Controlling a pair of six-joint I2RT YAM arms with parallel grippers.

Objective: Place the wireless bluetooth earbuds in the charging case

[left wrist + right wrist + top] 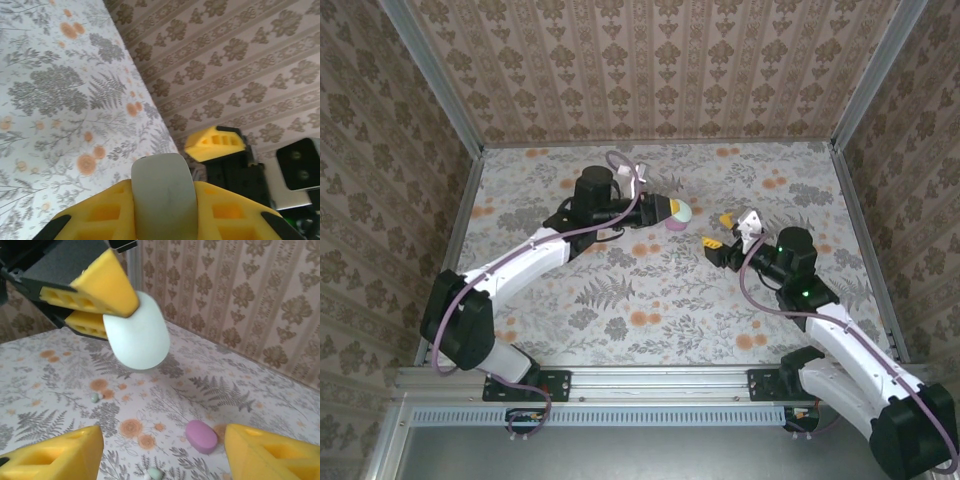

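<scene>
Lying flat on the floral table [620, 320], near the middle of its far half, is a small pink rounded pebble, smooth; a small pale earbud [95, 397] and a second earbud [155, 473] lie apart from it on the table; the left gripper [670, 210] hangs over the table close to the pebble, its yellow fingers [107, 287] pinched tight on the charging case, a pale mint rounded shell [137, 335], which is lifted clear of the surface; the right gripper [717, 230] faces that shell from nearby, its fingers [55, 455] spread wide, holding nothing and touching nothing.
</scene>
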